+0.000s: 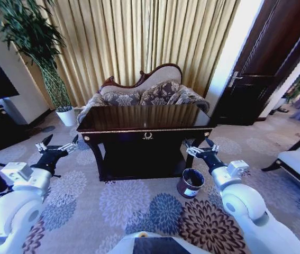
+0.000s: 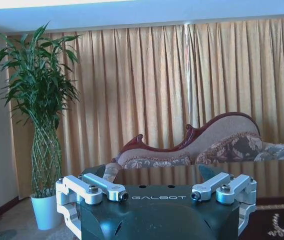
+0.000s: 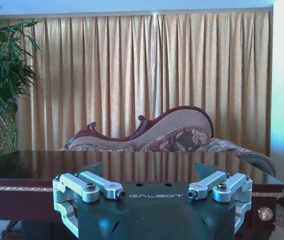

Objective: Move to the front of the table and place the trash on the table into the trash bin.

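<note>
We face the wide dark glossy wooden table (image 1: 144, 119) with gold trim and a gold front emblem, standing square before us on a floral patterned carpet (image 1: 139, 203); its polished top mirrors the curtains, and we cannot make out any trash on it. The small round dark brown trash bin (image 1: 190, 183) with a white label sits on the carpet by the table's right front leg. Our left gripper (image 1: 60, 144) hangs off the table's left corner, jaws spread wide and holding nothing; our right gripper (image 1: 198, 146) hovers at the right corner, well above the bin, equally agape. Behind the table stand a carved upholstered sofa (image 1: 144, 92), pleated gold curtains (image 1: 139, 37) (floor-length) and a tall potted plant (image 1: 38, 47) at left.
</note>
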`<state>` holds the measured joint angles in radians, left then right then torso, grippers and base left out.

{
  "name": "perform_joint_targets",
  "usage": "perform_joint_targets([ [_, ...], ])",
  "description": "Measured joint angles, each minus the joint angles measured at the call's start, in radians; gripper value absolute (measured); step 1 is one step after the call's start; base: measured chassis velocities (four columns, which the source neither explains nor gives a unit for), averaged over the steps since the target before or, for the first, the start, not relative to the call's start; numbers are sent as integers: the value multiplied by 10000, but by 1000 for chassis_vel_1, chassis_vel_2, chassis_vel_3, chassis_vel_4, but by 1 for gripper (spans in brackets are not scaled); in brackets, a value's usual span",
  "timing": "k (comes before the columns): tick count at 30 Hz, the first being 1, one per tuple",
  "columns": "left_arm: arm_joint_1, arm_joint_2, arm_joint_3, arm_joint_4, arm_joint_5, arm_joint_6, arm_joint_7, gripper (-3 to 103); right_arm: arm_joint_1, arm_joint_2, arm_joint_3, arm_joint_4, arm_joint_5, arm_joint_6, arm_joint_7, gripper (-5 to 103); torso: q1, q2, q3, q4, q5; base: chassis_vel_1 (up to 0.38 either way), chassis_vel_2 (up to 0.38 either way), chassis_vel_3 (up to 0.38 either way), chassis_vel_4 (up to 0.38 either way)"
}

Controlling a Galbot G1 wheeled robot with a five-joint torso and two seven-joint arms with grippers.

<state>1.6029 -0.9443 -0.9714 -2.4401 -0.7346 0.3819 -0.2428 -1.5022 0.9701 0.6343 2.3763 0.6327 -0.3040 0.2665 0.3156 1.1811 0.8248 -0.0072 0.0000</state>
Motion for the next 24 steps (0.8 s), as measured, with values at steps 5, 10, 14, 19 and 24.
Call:
perform_joint_targets([
  [5,8,-36,28,-18,7,-15,56,100,-172,60,81,104,-47,53,0,100,-2,1,-1,-5,0,178,-180,-217,175],
  [10,33,-50,33,-41,11,-19,70,100,-268,80,118,127,-82,113,0,100,-3,1,-2,0,-1,184,-152,-187,160],
  [14,37,-63,32,-43,11,-21,72,100,-267,81,121,126,-84,124,-1,100,-1,1,0,0,0,162,-152,-159,157],
  [19,62,-86,33,-58,16,-23,81,100,-256,98,94,122,-83,138,-4,100,3,-2,2,-3,0,142,-168,-170,150],
  [24,50,-83,55,-59,20,-28,83,100,-230,97,79,46,-163,147,-14,100,1,-1,0,-2,1,187,-194,-200,179],
])
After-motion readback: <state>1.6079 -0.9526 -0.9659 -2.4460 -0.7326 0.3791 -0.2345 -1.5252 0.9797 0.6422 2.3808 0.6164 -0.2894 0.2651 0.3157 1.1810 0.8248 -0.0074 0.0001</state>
